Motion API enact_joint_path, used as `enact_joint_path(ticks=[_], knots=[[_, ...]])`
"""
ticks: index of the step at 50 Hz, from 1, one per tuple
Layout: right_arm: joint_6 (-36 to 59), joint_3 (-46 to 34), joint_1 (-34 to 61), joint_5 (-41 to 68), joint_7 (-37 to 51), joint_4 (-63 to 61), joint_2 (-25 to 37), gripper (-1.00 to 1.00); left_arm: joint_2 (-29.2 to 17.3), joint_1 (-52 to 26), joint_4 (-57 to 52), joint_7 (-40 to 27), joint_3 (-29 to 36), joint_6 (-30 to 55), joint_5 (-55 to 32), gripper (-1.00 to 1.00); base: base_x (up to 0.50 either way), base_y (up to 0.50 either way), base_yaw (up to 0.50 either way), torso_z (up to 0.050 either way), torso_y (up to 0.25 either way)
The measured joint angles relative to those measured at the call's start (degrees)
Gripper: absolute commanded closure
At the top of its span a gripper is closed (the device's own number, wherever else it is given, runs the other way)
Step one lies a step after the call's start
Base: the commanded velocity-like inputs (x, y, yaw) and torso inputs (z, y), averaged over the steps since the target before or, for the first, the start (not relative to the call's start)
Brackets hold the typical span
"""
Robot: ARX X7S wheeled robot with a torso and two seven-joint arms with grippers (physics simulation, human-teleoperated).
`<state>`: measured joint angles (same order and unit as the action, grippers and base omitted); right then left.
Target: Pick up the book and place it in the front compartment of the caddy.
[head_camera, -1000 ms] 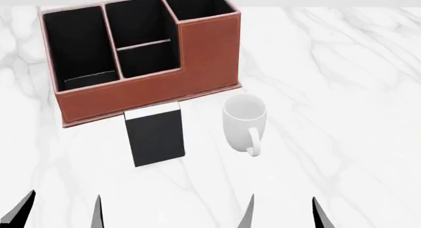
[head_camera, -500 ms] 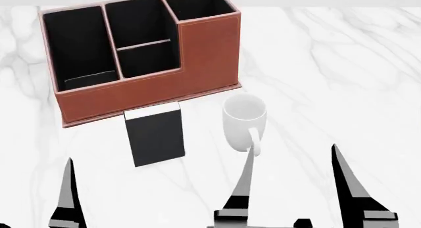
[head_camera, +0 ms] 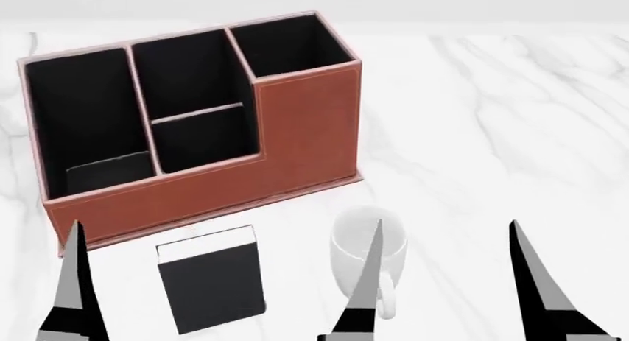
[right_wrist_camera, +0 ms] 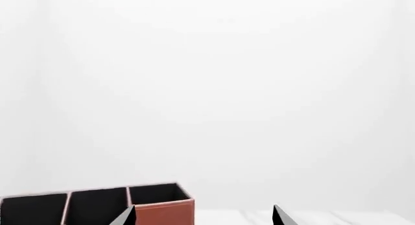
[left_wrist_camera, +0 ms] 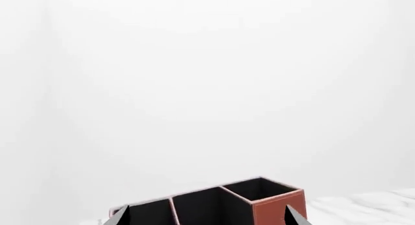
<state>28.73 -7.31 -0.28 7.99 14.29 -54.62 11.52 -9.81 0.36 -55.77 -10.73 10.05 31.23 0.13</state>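
The thin black book [head_camera: 211,286] with a white edge stands upright on the marble table, just in front of the caddy [head_camera: 305,127]. The reddish-brown caddy has black-lined compartments of stepped heights; it also shows in the left wrist view [left_wrist_camera: 279,211] and the right wrist view [right_wrist_camera: 165,213]. My right gripper [head_camera: 445,227] is open and empty, raised to the right of the book; one finger [head_camera: 366,282] overlaps the white mug. My left gripper is open and empty [left_wrist_camera: 206,216]; only one finger [head_camera: 71,282] shows in the head view, left of the book. The book is hidden in both wrist views.
A white mug [head_camera: 354,245] stands upright right of the book, handle toward me. The white marble table [head_camera: 491,120] stretches to the right of the caddy. A plain white wall fills most of both wrist views.
Both grippers have risen higher into the head view. The caddy, book and mug sit lower and larger in that view, so the head view has shifted. Nothing was grasped.
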Motion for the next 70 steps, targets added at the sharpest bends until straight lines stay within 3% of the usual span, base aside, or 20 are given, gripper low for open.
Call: enact_joint_path(ticks=[52, 70], knots=[[-1.0, -1.2, -0.1, 3.7, 4.0, 0.3, 3.3, -1.0, -1.8, -0.6, -2.3, -2.2, 1.6, 1.9, -1.2, -1.0, 0.5, 0.0, 0.0, 0.0, 0.001], [-0.4, -2.7, 0.2, 2.5, 5.5, 0.5, 4.4, -1.0, -2.2, -0.6, -2.5, -2.7, 1.4, 1.8, -2.5, -1.0, 0.0, 0.33, 0.0, 0.0, 0.001]])
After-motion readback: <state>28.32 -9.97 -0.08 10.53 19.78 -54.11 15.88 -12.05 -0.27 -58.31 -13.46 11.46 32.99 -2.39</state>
